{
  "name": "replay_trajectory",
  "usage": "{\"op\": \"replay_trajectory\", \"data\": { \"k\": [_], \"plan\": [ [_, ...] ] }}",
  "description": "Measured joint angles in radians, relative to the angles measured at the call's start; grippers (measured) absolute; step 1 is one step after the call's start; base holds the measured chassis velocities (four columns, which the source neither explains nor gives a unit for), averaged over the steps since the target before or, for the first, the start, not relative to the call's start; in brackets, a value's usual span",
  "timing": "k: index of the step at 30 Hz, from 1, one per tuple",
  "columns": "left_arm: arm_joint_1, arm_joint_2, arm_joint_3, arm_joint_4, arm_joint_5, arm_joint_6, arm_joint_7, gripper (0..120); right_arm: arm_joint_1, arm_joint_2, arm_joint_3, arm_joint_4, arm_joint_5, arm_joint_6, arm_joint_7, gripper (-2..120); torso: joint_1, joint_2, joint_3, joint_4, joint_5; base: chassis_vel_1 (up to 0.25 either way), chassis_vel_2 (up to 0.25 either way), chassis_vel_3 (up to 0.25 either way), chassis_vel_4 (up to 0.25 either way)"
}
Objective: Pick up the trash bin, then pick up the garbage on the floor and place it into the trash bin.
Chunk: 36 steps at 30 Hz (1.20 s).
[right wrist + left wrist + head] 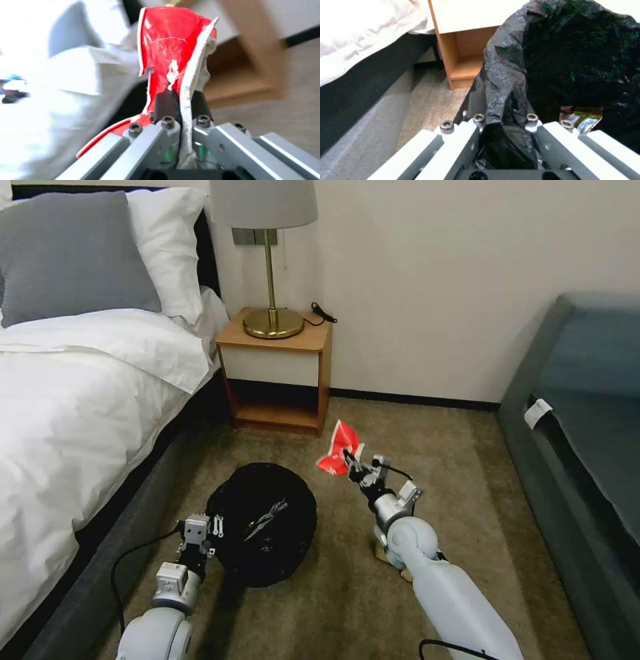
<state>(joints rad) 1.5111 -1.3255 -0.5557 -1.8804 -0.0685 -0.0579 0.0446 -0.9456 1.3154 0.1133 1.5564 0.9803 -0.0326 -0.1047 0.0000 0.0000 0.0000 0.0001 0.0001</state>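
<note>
Fingers of the left gripper (501,120) pinch the trash bin (263,520) liner, hiding its base; right gripper (180,102) pinches the red-white packet (170,50).

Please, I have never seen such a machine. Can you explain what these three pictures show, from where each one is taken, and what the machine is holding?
This is a wheeled robot with two arms, in a bedroom. The big picture comes from a camera on its head, looking down at the carpet between a bed and a sofa. The other two come from cameras on its wrists, looking along each tool.

The left tool is shut on the rim of the trash bin, pinching its black bag; some litter lies inside. The right tool is shut on a red-white packet, held above the carpet, beside the bin. Something tan lies on the carpet, partly hidden by the right arm.
</note>
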Motion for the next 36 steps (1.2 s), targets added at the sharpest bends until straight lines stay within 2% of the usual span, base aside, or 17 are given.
{"op": "replay_trajectory", "data": {
  "k": [2, 5, 14, 20, 23, 24, 27, 35, 36],
  "plan": [
    [0.000, 0.000, 0.000, 0.000, 0.001, 0.000, 0.000, 4, -0.004, -0.003, -0.003, 0.018, 0.015, -0.008, -0.008, 0, 0.000, 0.000, 0.000, -0.0001, -0.0001, 0.000, 0.000, 0.000, 0.000],
    [0.002, -0.005, 0.008, 0.000, 0.009, 0.001, 0.000, 4, -0.045, -0.019, -0.023, 0.137, 0.086, -0.069, -0.074, 0, 0.000, 0.000, 0.000, -0.0001, -0.0002, 0.000, 0.000, 0.000, 0.000],
    [0.003, -0.015, 0.012, -0.001, 0.017, 0.001, 0.000, 4, -0.114, -0.020, -0.067, 0.233, 0.055, -0.116, -0.112, 0, 0.000, 0.000, 0.000, -0.0001, -0.0002, 0.000, 0.000, 0.000, 0.000],
    [0.002, -0.016, 0.011, -0.007, 0.014, -0.002, 0.000, 4, -0.162, -0.027, -0.107, 0.246, -0.027, -0.122, -0.131, 0, 0.000, 0.000, 0.000, -0.0001, -0.0002, 0.000, 0.000, 0.000, 0.000],
    [0.009, -0.023, 0.018, -0.016, 0.014, -0.008, 0.000, 4, -0.213, -0.039, -0.131, 0.184, -0.185, -0.090, -0.165, 0, 0.000, 0.000, 0.000, -0.0002, -0.0002, 0.000, 0.000, 0.000, 0.000],
    [0.009, -0.023, 0.018, -0.016, 0.014, -0.008, 0.000, 4, -0.213, -0.039, -0.131, 0.184, -0.185, -0.090, -0.165, 0, 0.000, 0.000, 0.000, -0.0002, -0.0002, 0.000, 0.000, 0.000, 0.000],
    [0.010, -0.021, 0.017, -0.020, 0.008, -0.009, 0.000, 4, -0.225, -0.037, -0.132, 0.114, -0.327, -0.049, -0.169, 0, 0.000, 0.000, 0.000, -0.0001, -0.0002, 0.000, 0.000, 0.000, 0.000],
    [0.007, -0.014, 0.017, -0.027, 0.004, -0.004, 0.001, 4, -0.226, -0.028, -0.132, 0.076, -0.381, -0.031, -0.140, 0, 0.000, 0.000, 0.000, -0.0001, -0.0002, 0.000, 0.000, 0.000, 0.000],
    [0.007, -0.014, 0.018, -0.027, 0.004, -0.004, 0.001, 4, -0.226, -0.027, -0.133, 0.071, -0.387, -0.030, -0.132, 4, 0.000, 0.000, 0.000, -0.0001, -0.0001, 0.000, 0.000, 0.000, 0.000]
  ]
}}
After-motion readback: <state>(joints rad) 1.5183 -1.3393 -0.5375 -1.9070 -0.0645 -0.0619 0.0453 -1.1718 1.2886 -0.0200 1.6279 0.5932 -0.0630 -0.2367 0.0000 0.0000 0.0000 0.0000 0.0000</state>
